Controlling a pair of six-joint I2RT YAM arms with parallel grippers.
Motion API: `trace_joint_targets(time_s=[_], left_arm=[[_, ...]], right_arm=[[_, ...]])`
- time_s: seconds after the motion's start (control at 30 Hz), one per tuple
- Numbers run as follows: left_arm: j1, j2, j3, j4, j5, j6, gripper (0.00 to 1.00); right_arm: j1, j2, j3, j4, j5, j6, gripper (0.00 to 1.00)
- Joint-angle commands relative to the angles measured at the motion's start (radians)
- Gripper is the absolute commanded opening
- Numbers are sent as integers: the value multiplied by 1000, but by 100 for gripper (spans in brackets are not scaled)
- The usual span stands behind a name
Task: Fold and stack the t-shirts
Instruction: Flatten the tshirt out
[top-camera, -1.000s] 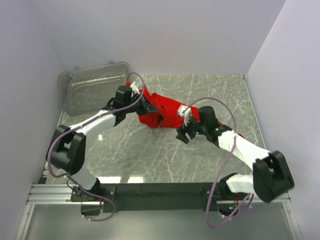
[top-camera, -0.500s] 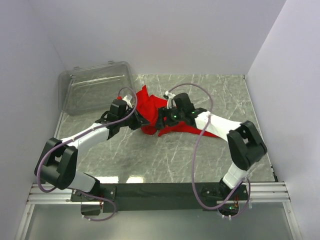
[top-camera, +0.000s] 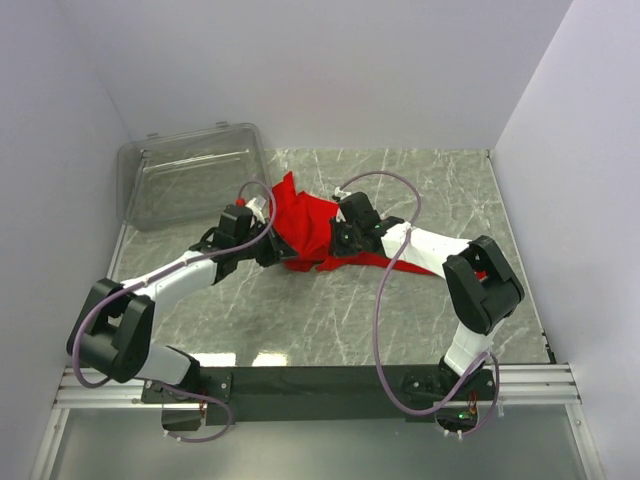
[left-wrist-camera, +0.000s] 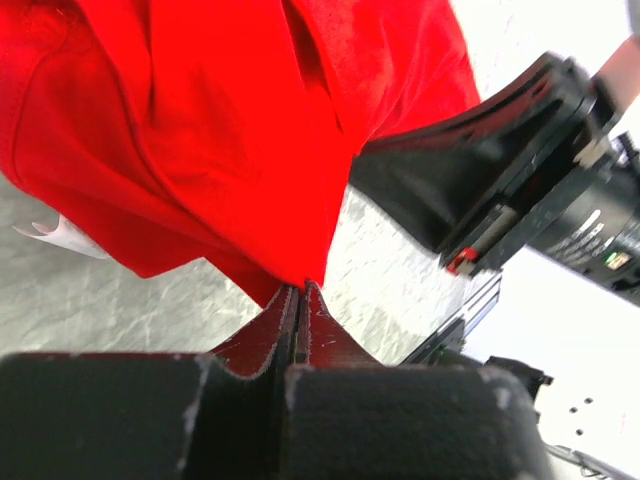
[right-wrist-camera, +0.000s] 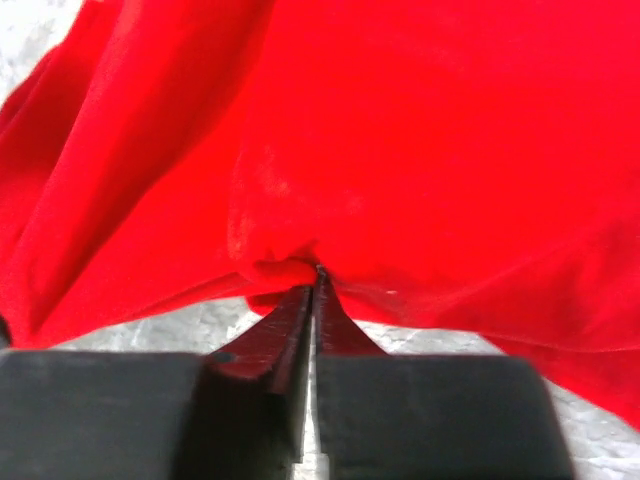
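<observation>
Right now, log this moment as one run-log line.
left gripper: shut on t-shirt | right gripper: shut on t-shirt | t-shirt: crumpled, unfolded, on table | clear bin: back left

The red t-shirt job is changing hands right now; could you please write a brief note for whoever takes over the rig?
Left claw: shut, pinching an edge of the plain red soft-cloth t-shirt.
Right claw: shut on a fold of the same shirt.
The shirt lies crumpled on the grey marbled tabletop, near the clear plastic bin at the far left.
Done: both grips taken; no fold made.
Left: spread it flat, fold, stack.
</observation>
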Motion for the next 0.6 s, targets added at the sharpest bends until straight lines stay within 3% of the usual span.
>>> trace_joint_targets(time_s=[0.0,0.17,0.3,0.43,0.57], left_arm=[[1,-62,-24,-13,33,64,1],[6,-99,-95,-81,-3,130,1],[6,-165,-153,-168,-36,190,1],[6,-226,-213,-249,-57,193,1],[6,-262,-227,-283,-71,181,1]], right_arm=[[-11,-37,40,4,67,-54,0],[-74,-152,61,-31,75,-172,0],[-214,-246,112,-52,127,-279,0],[-359,-318,167,-22,286,-309,0],[-417,-336,144,16,373,-284,0]])
